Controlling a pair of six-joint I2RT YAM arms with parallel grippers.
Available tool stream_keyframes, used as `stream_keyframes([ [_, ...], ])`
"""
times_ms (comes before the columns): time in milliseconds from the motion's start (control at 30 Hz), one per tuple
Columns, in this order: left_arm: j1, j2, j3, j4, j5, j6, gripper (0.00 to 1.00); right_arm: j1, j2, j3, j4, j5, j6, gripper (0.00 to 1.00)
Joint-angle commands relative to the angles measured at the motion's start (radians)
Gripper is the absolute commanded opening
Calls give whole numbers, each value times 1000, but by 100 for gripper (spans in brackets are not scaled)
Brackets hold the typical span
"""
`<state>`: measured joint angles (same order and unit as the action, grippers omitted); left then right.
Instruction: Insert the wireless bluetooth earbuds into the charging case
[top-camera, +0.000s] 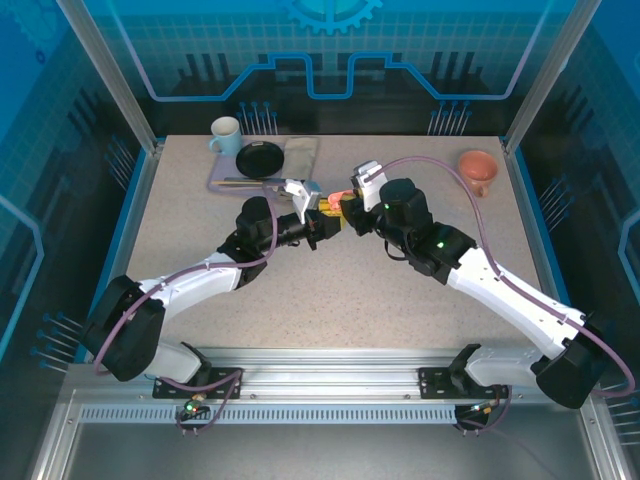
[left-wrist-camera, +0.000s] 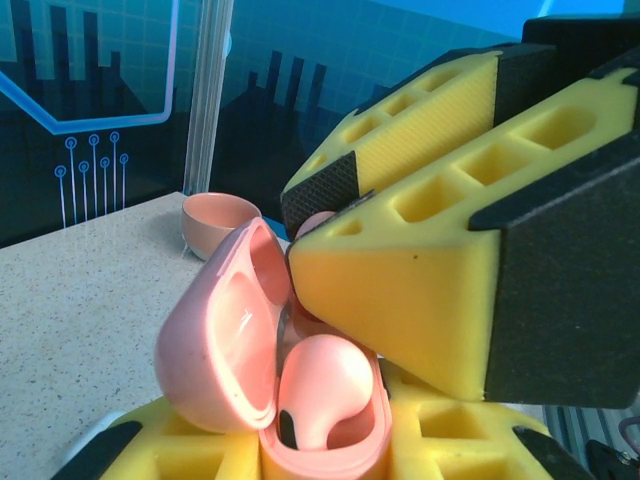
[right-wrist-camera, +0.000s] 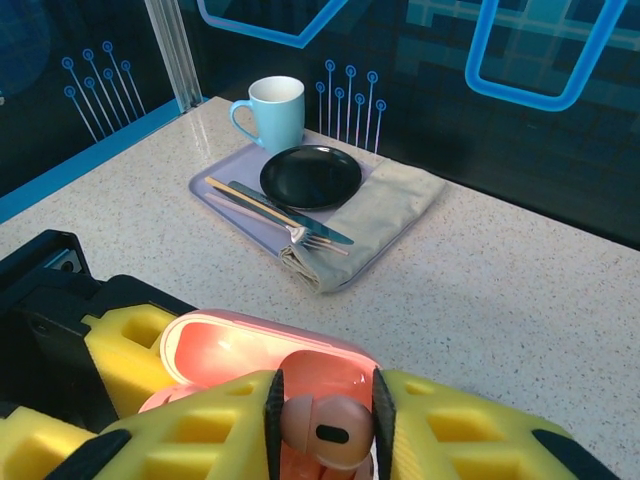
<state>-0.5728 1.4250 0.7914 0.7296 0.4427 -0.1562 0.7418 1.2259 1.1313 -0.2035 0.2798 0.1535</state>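
Pink earbud (right-wrist-camera: 325, 425) poised at the open charging case (left-wrist-camera: 225, 330), mid-frame overhead.
My right gripper (top-camera: 347, 217) pinches it; my left gripper (top-camera: 318, 228) clamps the case low in its wrist frame, another earbud (left-wrist-camera: 322, 395) seated inside.

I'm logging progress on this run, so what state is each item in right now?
Charging case: lid open, clamped in the left end effector.
First earbud: seated in the case.
Second earbud: pinched by the right end effector, not yet in.
Blue mug: upright on the tray.
Black plate: empty.
Pink cup: upright.
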Motion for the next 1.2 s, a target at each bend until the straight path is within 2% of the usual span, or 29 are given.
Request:
stream_keyframes([
  [0, -9, -14, 33, 43, -2, 0, 0, 39, -6, 15, -1, -48, 7, 33],
  [667, -9, -19, 21, 50, -1, 5, 0, 19, -12, 61, -12, -42, 83, 53],
  [1000, -9, -18, 19, 54, 1, 5, 0, -48, -21, 74, -28, -63, 151, 57],
  [1167, -9, -16, 14, 59, 9, 7, 0, -91, -45, 75, -28, -115, 220, 57],
])
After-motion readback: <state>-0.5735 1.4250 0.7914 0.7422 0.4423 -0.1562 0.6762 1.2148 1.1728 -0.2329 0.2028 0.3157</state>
